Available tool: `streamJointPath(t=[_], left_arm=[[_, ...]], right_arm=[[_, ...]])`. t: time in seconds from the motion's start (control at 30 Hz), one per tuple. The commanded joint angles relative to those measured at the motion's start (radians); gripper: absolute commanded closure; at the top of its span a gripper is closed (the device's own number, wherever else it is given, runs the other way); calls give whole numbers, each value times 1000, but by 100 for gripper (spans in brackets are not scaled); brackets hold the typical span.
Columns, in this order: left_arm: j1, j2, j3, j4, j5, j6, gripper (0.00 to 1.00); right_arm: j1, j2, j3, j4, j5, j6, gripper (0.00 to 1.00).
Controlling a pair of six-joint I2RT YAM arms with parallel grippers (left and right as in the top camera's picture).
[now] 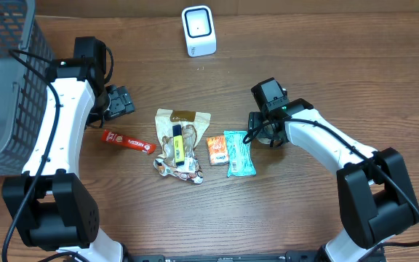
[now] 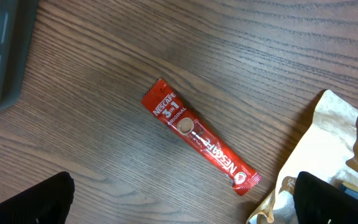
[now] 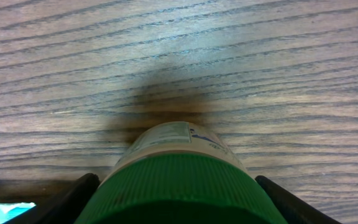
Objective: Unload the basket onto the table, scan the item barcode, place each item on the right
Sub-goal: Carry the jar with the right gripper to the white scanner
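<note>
Near the middle of the table (image 1: 326,58), toward its right edge, the overhead view had the right gripper (image 1: 262,133) low over something it hid from above. The barcode scanner (image 1: 198,30) stood at the far edge, about centre, well apart from it. Just left of that gripper lay a teal packet (image 1: 239,153) and an orange packet (image 1: 217,150), side by side. Further left came a beige pouch (image 1: 182,120) with a yellow pack (image 1: 177,140) on it and a crumpled wrapper (image 1: 174,169) at its near end. A grey basket (image 1: 6,65) filled the far left corner. The left gripper (image 1: 120,102) hung by the basket, above a red Nescafé 3in1 sachet (image 1: 128,143).

Left wrist view: fingers (image 2: 30,202) were spread wide with nothing between them. The sachet lay flat on the wood below, with the pouch corner at the right.

Right wrist view: a green-capped bottle (image 3: 182,186) sat between that gripper's two prongs, one each side of the ribbed cap. Its white label showed past the cap, with a shadow on the wood beyond. Couldn't tell if the pads pinched the cap or only flanked it, nor if the bottle was off the table. No barcode showed.

Judged step: grasping the bottle, scan not yet done. The next move called for a firm clamp, a lift and a carry toward the far edge. It then needed a turn so the label's code faced the scanner window. Nothing seemed to lie on that path. The packets at the left were the closest things to bump.
</note>
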Motion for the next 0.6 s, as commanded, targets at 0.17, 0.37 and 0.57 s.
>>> streamJointPath(t=[0.17, 0.37, 0.57], left_arm=[[-7, 0, 16, 0, -10, -6, 0], [-7, 0, 16, 0, -10, -6, 0], [-7, 0, 16, 0, -10, -6, 0]], right_arm=[[-4, -1, 64, -49, 1, -35, 34], [-4, -5, 377, -317, 2, -39, 39], [-2, -5, 860, -618, -141, -134, 46]])
